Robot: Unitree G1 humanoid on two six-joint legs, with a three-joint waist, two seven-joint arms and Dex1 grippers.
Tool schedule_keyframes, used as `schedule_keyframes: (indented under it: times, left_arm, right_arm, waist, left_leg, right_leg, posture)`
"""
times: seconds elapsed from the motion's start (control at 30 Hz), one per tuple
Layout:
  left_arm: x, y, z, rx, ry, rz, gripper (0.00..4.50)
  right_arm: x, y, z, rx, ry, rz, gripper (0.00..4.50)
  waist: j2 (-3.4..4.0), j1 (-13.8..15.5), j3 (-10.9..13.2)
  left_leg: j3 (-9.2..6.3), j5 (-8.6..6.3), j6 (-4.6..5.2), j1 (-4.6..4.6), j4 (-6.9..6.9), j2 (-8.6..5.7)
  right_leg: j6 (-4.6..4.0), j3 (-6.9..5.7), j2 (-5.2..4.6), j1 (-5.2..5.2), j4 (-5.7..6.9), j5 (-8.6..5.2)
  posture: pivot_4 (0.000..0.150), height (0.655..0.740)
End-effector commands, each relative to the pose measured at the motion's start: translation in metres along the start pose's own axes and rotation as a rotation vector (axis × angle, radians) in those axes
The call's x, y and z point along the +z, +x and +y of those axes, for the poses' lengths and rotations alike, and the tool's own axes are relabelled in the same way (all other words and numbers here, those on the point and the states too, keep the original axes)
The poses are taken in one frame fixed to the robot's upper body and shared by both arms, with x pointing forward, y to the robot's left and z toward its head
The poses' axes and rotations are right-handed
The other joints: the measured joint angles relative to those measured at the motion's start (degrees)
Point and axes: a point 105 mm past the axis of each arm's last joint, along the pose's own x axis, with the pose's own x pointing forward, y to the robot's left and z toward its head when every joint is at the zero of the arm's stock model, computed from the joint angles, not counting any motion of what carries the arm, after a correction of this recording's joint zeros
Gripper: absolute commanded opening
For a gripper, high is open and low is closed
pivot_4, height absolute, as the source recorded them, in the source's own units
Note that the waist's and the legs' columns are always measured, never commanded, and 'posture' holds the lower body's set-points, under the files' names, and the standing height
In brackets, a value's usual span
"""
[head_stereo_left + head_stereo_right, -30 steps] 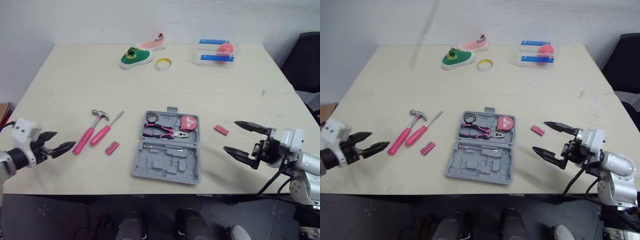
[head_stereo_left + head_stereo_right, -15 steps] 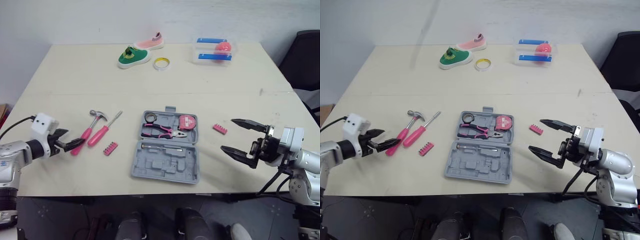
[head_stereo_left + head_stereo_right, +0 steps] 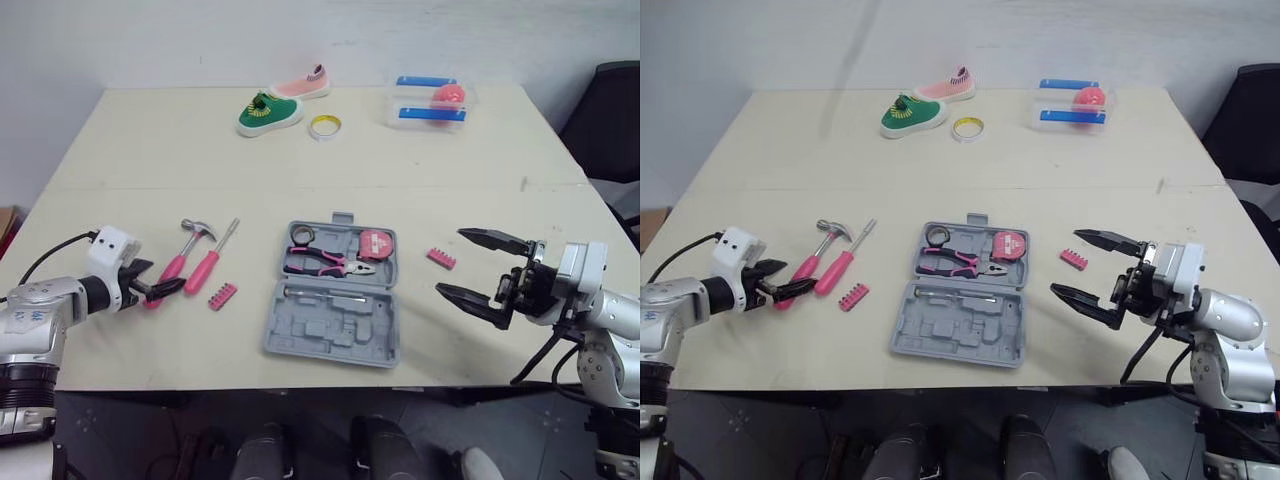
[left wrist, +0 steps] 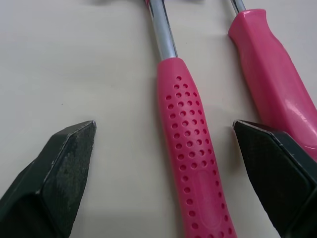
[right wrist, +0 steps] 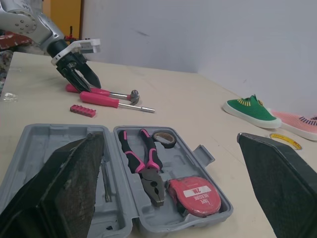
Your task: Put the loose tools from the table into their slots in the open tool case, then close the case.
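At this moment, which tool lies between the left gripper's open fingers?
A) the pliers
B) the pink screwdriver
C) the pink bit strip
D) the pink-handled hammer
D: in the left wrist view the hammer has its dotted pink handle running between the spread fingers of the left gripper, with a gap on each side; the screwdriver lies off to one side, by one finger.

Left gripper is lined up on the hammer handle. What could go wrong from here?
1. The left gripper has its jaws open astride the handle of the hammer, but the screwdriver lies right beside one jaw; closing may pinch or shove it.
2. The grasp sits near the handle's end, far from the steel head, so the hammer may droop or swing when lifted.
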Motion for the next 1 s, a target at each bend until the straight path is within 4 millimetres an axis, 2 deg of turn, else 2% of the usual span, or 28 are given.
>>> schedule_keyframes:
  times: [0.03,0.1,0.13,0.2,0.23,0.33,0.43,0.57,0.7,0.77,0.83,0.9,1.0]
  left_arm:
    - [-0.007,0.008,-0.003,-0.024,-0.019,0.025,4.22]
    - [-0.01,0.012,-0.002,-0.023,-0.034,0.029,3.64]
    - [-0.012,0.014,-0.003,-0.028,-0.034,0.032,3.15]
    - [-0.013,0.016,-0.006,-0.048,-0.036,0.034,2.49]
    - [-0.013,0.017,-0.008,-0.06,-0.038,0.035,1.93]
    - [-0.016,0.017,-0.009,-0.066,-0.039,0.034,0.65]
    - [-0.01,0.013,-0.001,-0.023,-0.054,-0.035,0.54]
    - [0.024,-0.006,0.012,0.043,0.008,-0.259,0.54]
    - [0.056,-0.027,0.011,0.057,0.123,-0.419,0.54]
    - [0.069,-0.034,0.003,0.029,0.189,-0.481,0.54]
    - [0.083,-0.039,-0.014,-0.048,0.241,-0.547,0.54]
    - [0.093,-0.039,-0.044,-0.175,0.35,-0.568,0.54]
    - [0.097,-0.037,-0.075,-0.301,0.447,-0.565,0.54]
  right_arm:
    - [0.01,0.007,0.003,0.027,-0.034,-0.031,4.5]
    - [0.01,0.008,0.004,0.04,-0.031,-0.033,4.5]
    - [0.01,0.009,0.006,0.05,-0.026,-0.034,4.5]
    - [0.01,0.01,0.01,0.075,-0.016,-0.035,4.5]
    - [0.01,0.011,0.012,0.092,-0.009,-0.035,4.5]
    - [0.011,0.012,0.019,0.127,0.004,-0.036,4.5]
    - [0.013,0.011,0.024,0.148,0.007,-0.032,4.5]
    - [0.012,0.006,0.024,0.13,0.004,-0.015,4.5]
    - [0.012,-0.001,0.018,0.096,-0.016,0.005,4.5]
    - [0.012,-0.004,0.014,0.075,-0.024,0.011,4.5]
    - [0.011,-0.005,0.015,0.08,-0.026,0.029,4.5]
    - [0.009,-0.007,0.014,0.086,-0.03,0.052,4.5]
    - [0.008,-0.01,0.012,0.088,-0.039,0.071,4.5]
  waist:
    - [0.0,0.09,0.0]
    - [0.0,0.26,0.0]
    - [0.0,0.35,0.0]
    - [0.01,0.56,-0.01]
    - [0.01,0.7,0.0]
    - [0.01,1.12,-0.01]
    - [0.02,1.23,-0.01]
    - [-0.02,1.24,0.01]
    - [-0.41,1.23,0.24]
    - [-0.47,1.22,0.26]
    - [-0.49,1.22,0.27]
    - [-0.49,1.21,0.27]
    - [-0.49,1.24,0.27]
  left_leg:
    - [0.0,0.01,0.01,0.0,0.0,0.0]
    - [0.0,0.03,0.03,0.01,0.02,0.0]
    - [0.0,0.04,0.05,0.02,0.03,-0.01]
    - [0.0,0.05,0.05,0.03,0.05,-0.02]
    - [0.0,0.04,0.05,0.03,0.05,-0.03]
    - [0.0,0.04,0.04,0.02,0.06,-0.03]
    - [0.0,0.02,0.05,0.02,0.05,-0.03]
    - [0.01,0.03,0.07,0.01,0.09,-0.03]
    - [-0.04,0.05,0.07,-0.02,0.08,0.04]
    - [-0.04,0.06,0.04,-0.03,0.08,0.03]
    - [-0.03,0.05,0.04,-0.04,0.08,0.01]
    - [-0.02,0.03,0.04,-0.07,0.08,0.0]
    - [0.01,0.01,0.04,-0.09,0.06,-0.02]
  right_leg:
    - [0.0,-0.01,0.0,0.0,0.02,0.0]
    - [0.01,0.0,-0.01,0.0,0.05,0.01]
    - [0.02,0.0,-0.01,0.0,0.07,0.01]
    - [0.02,0.01,-0.02,0.01,0.09,0.02]
    - [0.02,0.02,-0.03,0.01,0.09,0.02]
    - [0.02,0.02,-0.03,0.0,0.08,0.02]
    - [0.02,0.02,-0.03,0.01,0.04,0.02]
    - [0.05,0.02,-0.04,0.01,0.05,0.04]
    - [0.0,-0.03,-0.01,0.0,0.06,0.07]
    - [-0.01,-0.03,-0.02,0.0,0.04,0.08]
    - [0.0,-0.02,-0.03,0.01,-0.02,0.09]
    - [0.01,-0.02,-0.03,0.01,-0.06,0.1]
    - [0.01,-0.02,-0.02,0.01,-0.11,0.1]
  posture:
    - [0.15,0.74]
    - [0.15,0.74]
    - [0.15,0.74]
    - [0.15,0.74]
    - [0.15,0.74]
    - [0.15,0.74]
    - [0.15,0.74]
    - [0.15,0.74]
    - [0.15,0.74]
    - [0.15,0.74]
    - [0.15,0.74]
    - [0.15,0.74]
    - [0.15,0.74]
